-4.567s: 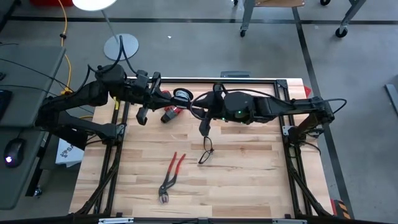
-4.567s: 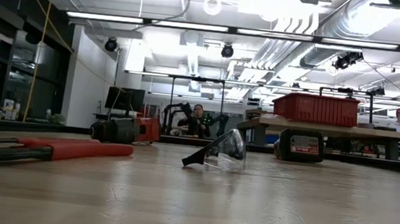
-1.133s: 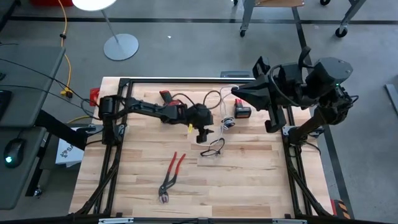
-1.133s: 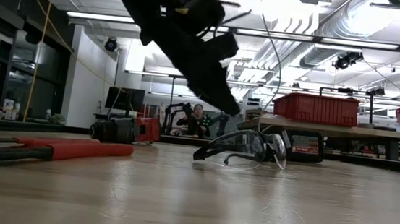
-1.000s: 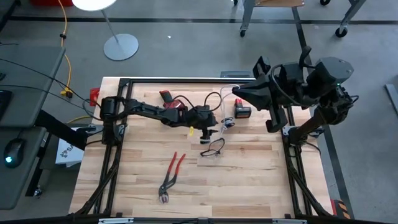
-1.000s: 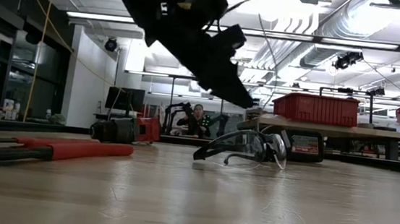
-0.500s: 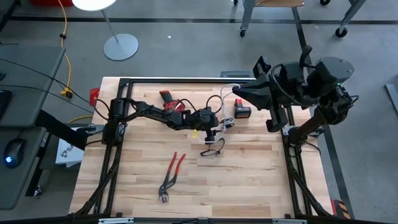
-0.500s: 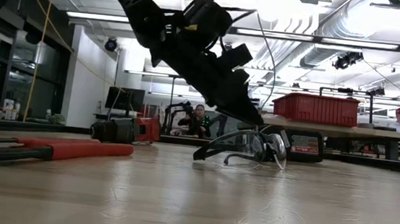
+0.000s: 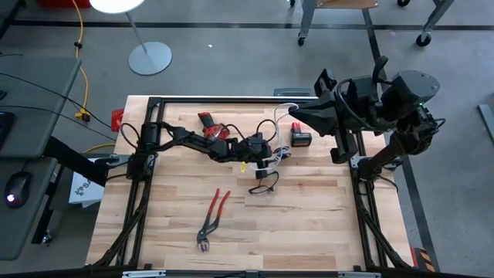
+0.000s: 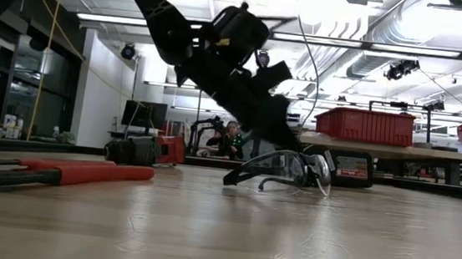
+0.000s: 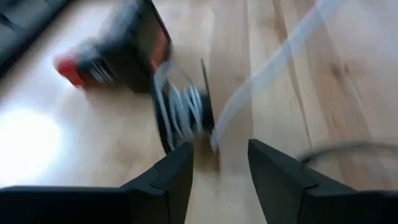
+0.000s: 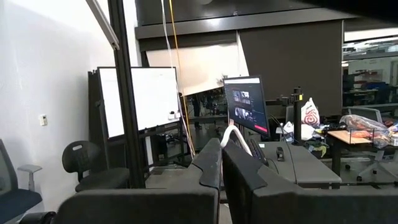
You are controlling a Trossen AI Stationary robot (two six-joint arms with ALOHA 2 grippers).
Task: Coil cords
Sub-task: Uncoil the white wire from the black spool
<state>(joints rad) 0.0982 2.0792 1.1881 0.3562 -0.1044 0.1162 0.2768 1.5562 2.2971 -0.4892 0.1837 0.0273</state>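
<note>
A: Where was the left end effector [image 11: 219, 163]?

B: Low over the middle of the surface [image 9: 309, 224], its fingers [image 11: 177, 169] parted short of the black spool [image 11: 186, 109] wound with white cord [image 11: 176, 99], not gripping it.

A: And the spool?

B: Beside a red-and-black battery pack [image 11: 115, 53], near the safety glasses [image 10: 282, 169].

A: The right end effector [image 12: 222, 163]?

B: Raised at the far right edge, fingers pressed together, pinching the cord's white end [image 12: 233, 132].

No lettering, label or number can be read on anything here.
</note>
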